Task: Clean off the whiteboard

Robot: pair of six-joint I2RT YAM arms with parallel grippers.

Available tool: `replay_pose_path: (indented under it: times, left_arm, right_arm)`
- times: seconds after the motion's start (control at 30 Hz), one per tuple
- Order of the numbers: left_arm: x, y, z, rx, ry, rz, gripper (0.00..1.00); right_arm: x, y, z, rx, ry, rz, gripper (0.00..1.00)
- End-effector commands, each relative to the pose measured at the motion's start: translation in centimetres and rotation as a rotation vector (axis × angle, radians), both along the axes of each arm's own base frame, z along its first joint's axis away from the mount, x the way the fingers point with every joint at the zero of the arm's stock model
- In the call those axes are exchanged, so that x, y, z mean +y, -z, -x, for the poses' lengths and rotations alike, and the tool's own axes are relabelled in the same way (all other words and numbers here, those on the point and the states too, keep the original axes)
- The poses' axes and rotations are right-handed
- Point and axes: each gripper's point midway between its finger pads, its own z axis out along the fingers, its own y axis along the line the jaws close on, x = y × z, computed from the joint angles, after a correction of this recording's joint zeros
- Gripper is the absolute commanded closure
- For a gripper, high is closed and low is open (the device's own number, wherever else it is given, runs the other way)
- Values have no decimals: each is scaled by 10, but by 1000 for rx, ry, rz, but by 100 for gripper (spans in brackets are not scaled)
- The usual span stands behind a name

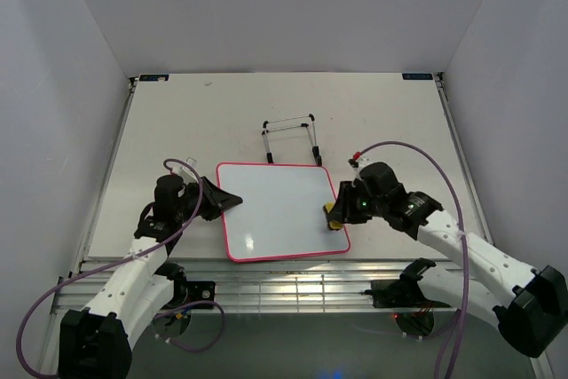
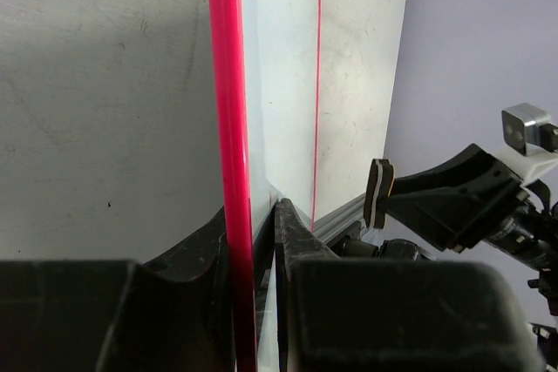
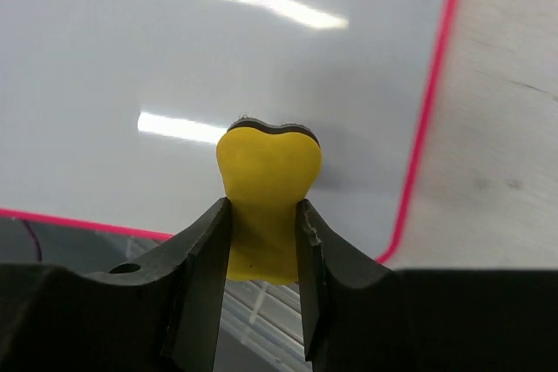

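The whiteboard (image 1: 280, 210), white with a thin pink-red frame, lies flat on the table, its surface showing no marks. My left gripper (image 1: 224, 201) is shut on its left edge; in the left wrist view the pink frame (image 2: 228, 128) runs up from between my left gripper (image 2: 257, 241) fingers. My right gripper (image 1: 335, 213) is shut on a yellow eraser (image 1: 333, 216) pressed on the board near its right edge. In the right wrist view the eraser (image 3: 266, 189) is squeezed between the fingers of my right gripper (image 3: 264, 241), its dark felt face on the whiteboard (image 3: 174, 58).
A thin black wire stand (image 1: 291, 138) sits on the table just behind the board. The table's near edge meets a metal rail (image 1: 293, 286) between the arm bases. White walls close in the left, right and far sides.
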Motion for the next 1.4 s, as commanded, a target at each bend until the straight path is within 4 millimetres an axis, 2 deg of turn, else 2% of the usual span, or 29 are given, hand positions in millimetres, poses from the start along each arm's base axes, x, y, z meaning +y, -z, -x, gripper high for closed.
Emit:
replay_pose_path:
  times: [0.0, 0.03, 0.07, 0.1, 0.13, 0.17, 0.2, 0.23, 0.27, 0.3, 0.37, 0.4, 0.43, 0.47, 0.5, 0.53, 0.67, 0.87, 0.93, 1.0, 1.03, 1.07, 1.13, 1.17, 1.2, 1.27, 1.3, 1.33, 1.37]
  left_arm:
    - [23, 25, -10, -48, -59, -167, 100]
    - [23, 24, -11, -49, -56, -164, 100]
    - [22, 24, -11, -45, -52, -160, 100]
    - [21, 24, -11, -47, -50, -157, 100]
    - [20, 23, -11, -46, -46, -152, 100]
    - [20, 24, -11, -45, -44, -153, 100]
    - [19, 24, -11, -42, -41, -153, 100]
    - [19, 23, -11, -42, -39, -152, 100]
    - [19, 23, -11, -43, -39, -150, 100]
    - [19, 23, -11, -44, -41, -149, 100]
    - [18, 23, -11, -42, -39, -144, 100]
    - [18, 23, -10, -40, -41, -144, 100]
    - [18, 23, -10, -40, -43, -143, 100]
    - [19, 23, -10, -41, -45, -141, 100]
    - [18, 23, -9, -39, -43, -142, 100]
    - [19, 22, -10, -44, -46, -141, 100]
    - [19, 21, -11, -43, -47, -146, 100]
    - [20, 18, -12, -49, -49, -155, 100]
    - [21, 17, -12, -48, -51, -157, 100]
    - [21, 16, -12, -49, -52, -160, 100]
    - [21, 14, -13, -57, -50, -161, 100]
    - [21, 13, -14, -57, -51, -161, 100]
    - [21, 10, -14, -63, -49, -161, 100]
    - [20, 10, -13, -60, -46, -161, 100]
    - [21, 9, -14, -66, -46, -163, 100]
    - [20, 8, -14, -66, -43, -162, 100]
    - [20, 7, -14, -69, -43, -162, 100]
    - [20, 6, -13, -72, -43, -161, 100]
    - [20, 5, -13, -73, -42, -162, 100]
  right_arm:
    - [52, -23, 6, -84, -220, -59, 92]
    - [65, -15, 9, -72, -264, -38, 92]
    - [94, -30, 19, -122, -353, -73, 92]
    - [108, -35, 20, -153, -391, -67, 92]
    - [123, -26, 24, -145, -433, -34, 92]
    - [151, -47, 35, -195, -501, -62, 92]
    - [163, -51, 34, -235, -529, -47, 92]
    - [176, -41, 35, -228, -553, -9, 92]
    - [197, -60, 41, -270, -586, -33, 92]
    - [207, -62, 41, -284, -597, -28, 92]
    - [226, -52, 47, -283, -650, -4, 92]
    - [240, -67, 46, -308, -664, -31, 92]
    - [247, -55, 48, -297, -691, 1, 92]
    - [255, -55, 57, -300, -717, 5, 92]
    - [266, -65, 57, -321, -726, -8, 92]
    - [271, -53, 60, -307, -745, 20, 92]
    - [286, -50, 75, -308, -785, 24, 92]
    - [270, -25, 63, -312, -742, 129, 92]
    - [260, -19, 59, -308, -721, 166, 92]
    - [241, -3, 51, -263, -681, 208, 92]
    - [233, -2, 48, -249, -663, 207, 92]
    - [214, 15, 40, -208, -636, 243, 92]
    - [191, 22, 26, -175, -579, 258, 92]
    - [170, 40, 25, -135, -564, 299, 92]
    - [157, 47, 22, -115, -544, 315, 92]
    - [130, 50, 6, -101, -476, 330, 92]
    - [107, 67, 8, -65, -461, 368, 92]
    - [92, 62, -7, -75, -412, 353, 92]
    - [80, 64, -9, -62, -393, 349, 92]
